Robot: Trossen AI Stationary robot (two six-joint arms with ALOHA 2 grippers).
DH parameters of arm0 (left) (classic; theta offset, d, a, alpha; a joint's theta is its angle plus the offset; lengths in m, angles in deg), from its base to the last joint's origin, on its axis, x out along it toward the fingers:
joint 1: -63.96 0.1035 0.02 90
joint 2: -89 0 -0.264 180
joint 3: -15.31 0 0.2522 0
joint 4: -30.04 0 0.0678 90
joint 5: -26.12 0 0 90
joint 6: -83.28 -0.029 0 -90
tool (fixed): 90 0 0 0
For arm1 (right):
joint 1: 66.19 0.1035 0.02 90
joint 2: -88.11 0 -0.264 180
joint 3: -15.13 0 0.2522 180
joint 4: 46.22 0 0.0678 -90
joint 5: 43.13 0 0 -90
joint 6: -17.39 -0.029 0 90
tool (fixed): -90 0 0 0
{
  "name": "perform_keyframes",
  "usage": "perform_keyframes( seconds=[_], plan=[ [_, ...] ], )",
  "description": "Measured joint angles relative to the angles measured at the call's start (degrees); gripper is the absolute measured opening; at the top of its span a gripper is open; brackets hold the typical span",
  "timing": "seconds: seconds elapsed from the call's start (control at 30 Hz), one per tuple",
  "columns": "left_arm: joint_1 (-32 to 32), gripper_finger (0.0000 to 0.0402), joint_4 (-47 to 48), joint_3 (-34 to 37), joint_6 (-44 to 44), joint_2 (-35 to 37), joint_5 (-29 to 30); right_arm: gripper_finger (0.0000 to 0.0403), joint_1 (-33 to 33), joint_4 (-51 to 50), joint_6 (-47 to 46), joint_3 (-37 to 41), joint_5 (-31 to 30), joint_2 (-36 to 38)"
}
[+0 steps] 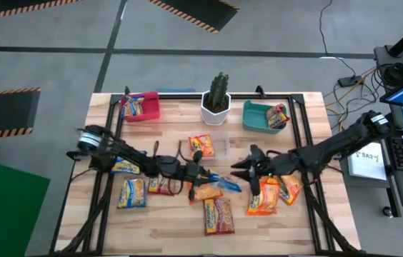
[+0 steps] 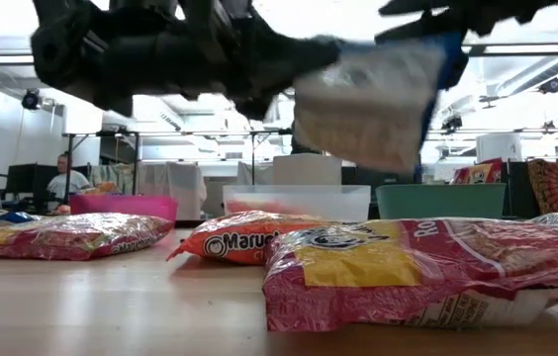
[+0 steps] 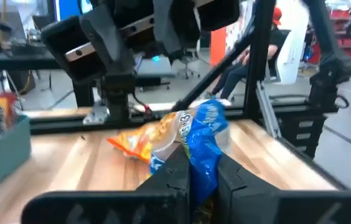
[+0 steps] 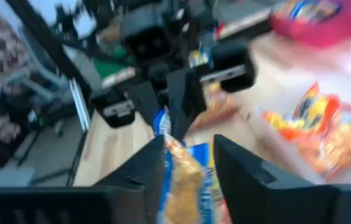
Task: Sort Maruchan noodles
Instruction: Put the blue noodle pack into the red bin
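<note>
A yellow-and-blue Maruchan noodle packet [image 1: 219, 184] hangs above the table's middle, with my left gripper [image 1: 203, 176] shut on it. The low view shows it as a pale slab [image 2: 373, 99] clear of the wood. My right gripper [image 1: 248, 171] faces the left one from the table's right and is open. Its fingers [image 4: 154, 165] stand just clear of the packet's other end [image 4: 185, 180]. Several more packets lie flat on the table, among them an orange one [image 1: 201, 145] and a red-orange one [image 1: 218, 215]. My left gripper pinches the packet's blue end [image 3: 203, 168] between its two fingers. The fingers lie level and come from the table's left. The packet is lifted clear of the table and stretches away from the fingers toward my right gripper, crumpled at the hold.
A red bin [image 1: 144, 111] at the far left holds a packet. A teal bin [image 1: 255, 118] at the far right holds another [image 1: 278, 116]. A cactus in a white pot [image 1: 216, 103] stands between them. Black frame rails run along the table's edges.
</note>
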Motion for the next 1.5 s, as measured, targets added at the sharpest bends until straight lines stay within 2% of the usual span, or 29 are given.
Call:
perform_keyframes(
  seconds=[0.07,0.17,0.27,0.37,0.53,0.6,0.63,0.87,1.03,1.17,1.3,1.5],
  plan=[
    [0.15,0.0003,-0.13,2.53,-0.92,3.64,2.23,0.0160,0.00,-0.85,0.10,-0.01,-2.22,3.33],
    [0.50,0.0002,-0.07,7.46,-2.57,10.72,9.00,0.0185,0.00,-2.43,0.62,-0.02,-5.91,8.45],
    [1.14,0.0002,-0.43,13.11,-4.01,19.02,19.80,0.0198,0.00,-3.30,2.73,0.03,-8.06,12.44],
    [2.11,0.0002,-0.39,18.41,-5.05,27.12,36.59,0.0200,0.00,-3.33,5.05,0.41,-8.37,14.18],
    [4.46,0.0001,-0.42,25.74,-5.23,37.37,73.12,0.0196,0.00,-3.53,6.28,0.91,-9.43,12.32],
    [6.74,0.0002,-0.37,28.62,-3.13,40.11,83.19,0.0195,0.00,-3.51,6.69,0.92,-9.85,10.67],
    [8.03,0.0003,-0.34,30.11,-1.31,41.28,84.98,0.0195,0.00,-3.50,6.74,0.92,-10.40,9.78],
    [19.68,0.0005,-0.11,35.61,13.19,44.32,83.08,0.0194,0.00,-3.40,6.80,0.94,-14.44,4.44],
    [27.94,0.0006,-0.13,35.63,22.78,43.07,73.62,0.0194,0.00,-3.40,6.94,0.94,-15.70,2.46],
    [32.99,0.0006,-0.09,35.27,28.37,41.18,72.71,0.0194,0.00,-3.39,8.12,0.94,-16.48,2.14],
    [35.73,0.0007,-0.09,34.12,31.75,38.60,71.71,0.0194,0.00,-3.40,9.10,0.96,-16.90,2.14],
    [38.81,0.0007,-0.15,29.34,31.98,32.25,71.24,0.0194,0.00,-3.54,10.14,0.96,-16.90,2.14]
  ],
)
